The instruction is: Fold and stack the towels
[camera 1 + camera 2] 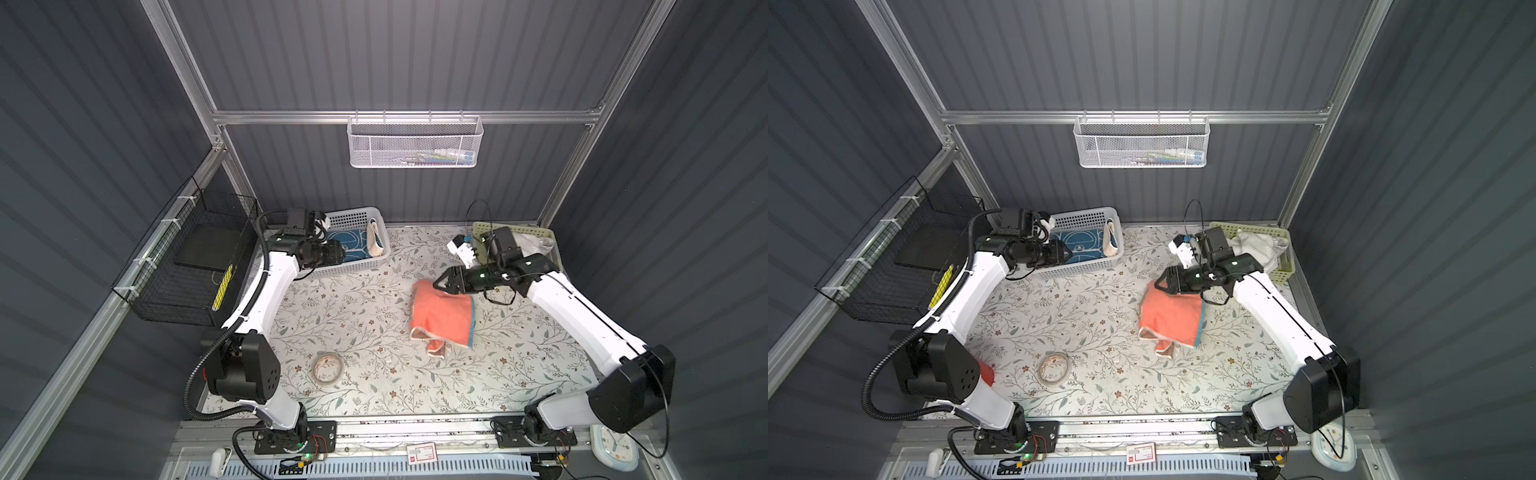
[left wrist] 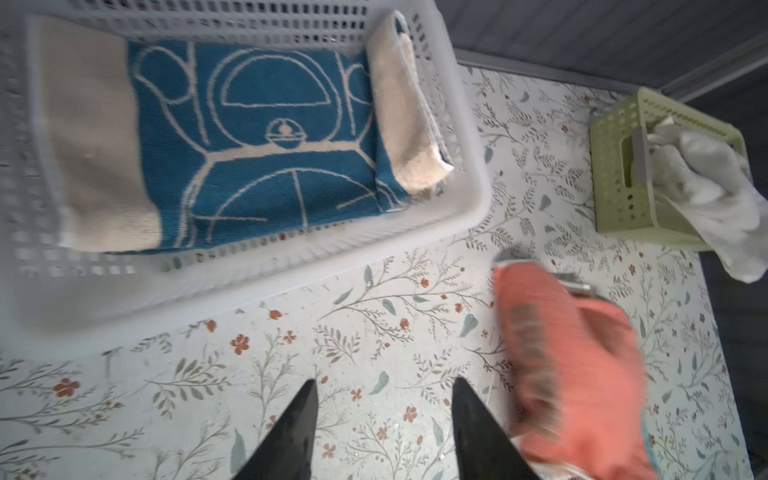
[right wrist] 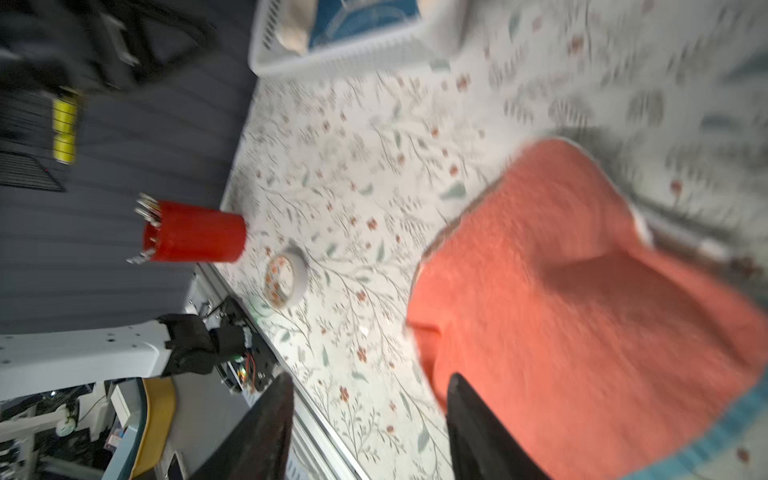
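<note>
**Coral Towel: Position Relative to Both Grippers**

**Location.** The coral towel (image 1: pixel 442 318) lies on the floral table (image 1: pixel 353 332), right of centre and between the two baskets and the arm bases. It is not flat. It forms a humped, partly doubled shape, with a loose cream-bordered flap protruding at its near edge.

**Key relation.** The right gripper (image 1: pixel 441 281) sits at the far corner of the towel, directly over the cloth. From the fingertips the towel extends toward the near edge of the table, and its long axis runs roughly far to near. The right arm is clearly the nearer one. The left gripper (image 1: pixel 344 254) is well apart from the towel, just beside the white basket (image 1: pixel 357 266).

**Finger state.**
- Right: in the wrist view the jaws stand apart with bare table between them. The towel lies beside one finger and nothing is clamped.
- Left: the jaws stand moderately apart above the table and are empty.

**Materials and shapes.**
- The coral towel is looped terry, soft and limp, with a teal strip along one edge. It is likely to sag and slip when lifted by one corner.
- The blue towel (image 2: pixel 266 137), with cream ends and a white line drawing, lies folded flat in the white basket.
- The white towel (image 2: pixel 715 187) is bunched in the green basket (image 2: pixel 615 199) and spills over its rim.
- Both baskets are rigid perforated plastic.

**Assessment.** Folding is not yet complete. The next grasp probably requires a corner at each end of the long axis
</note>
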Motion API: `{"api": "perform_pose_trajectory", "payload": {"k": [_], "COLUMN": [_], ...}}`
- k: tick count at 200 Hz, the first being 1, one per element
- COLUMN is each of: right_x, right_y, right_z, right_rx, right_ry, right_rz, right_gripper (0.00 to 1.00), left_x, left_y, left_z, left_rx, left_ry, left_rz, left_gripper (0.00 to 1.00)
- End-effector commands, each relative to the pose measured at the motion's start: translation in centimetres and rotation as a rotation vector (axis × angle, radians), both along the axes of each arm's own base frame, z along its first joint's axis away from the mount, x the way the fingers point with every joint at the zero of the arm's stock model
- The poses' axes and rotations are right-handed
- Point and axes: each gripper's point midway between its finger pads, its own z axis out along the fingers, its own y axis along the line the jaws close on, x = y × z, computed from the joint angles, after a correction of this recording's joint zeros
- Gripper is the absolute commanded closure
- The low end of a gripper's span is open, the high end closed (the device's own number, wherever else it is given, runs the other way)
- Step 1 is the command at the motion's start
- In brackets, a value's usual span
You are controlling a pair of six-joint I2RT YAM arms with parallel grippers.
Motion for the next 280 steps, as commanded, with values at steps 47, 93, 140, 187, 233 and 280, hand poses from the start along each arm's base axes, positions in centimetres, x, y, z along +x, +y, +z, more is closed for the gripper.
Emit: {"api": "perform_pose_trajectory", "payload": {"k": [47,93,140,187,233,280], "right_x": [0.4,-1.1,1.3,8.4,12.4,10.6], "right_y": [-8.8,-11.2,-10.9,-8.6,-3.2,4.9], "right_z": [-7.4,-12.5,-14.4,-15.1,-15.3,-11.4], "right_rx": [-0.228,-0.371,-0.344,-0.244,-0.127,-0.022], "right_ry": [0.173,0.275,0.277,0.196,0.216,0.187], "right_rz": [-0.306,-0.365,-0.382,-0.401,-0.290,-0.084], "right_gripper": [0.37,0.38,0.39,0.45,0.52,0.60], "left_x": [-9.0,-11.3,-10.4,-12.6,-15.1,-18.3], "left_y": [-15.9,-23.2,-25.8,-24.7,-22.0,-19.8], "left_z": [-8.9,-11.3,-14.7,-17.9,-19.8,-18.9], "left_rx": [0.176,0.220,0.244,0.167,0.137,0.057], "left_ry": [0.065,0.014,0.072,0.186,0.268,0.337], "left_rz": [-0.422,-0.574,-0.646,-0.556,-0.452,-0.371], "left_gripper": [0.52,0.49,0.58,0.60,0.60,0.59]}}
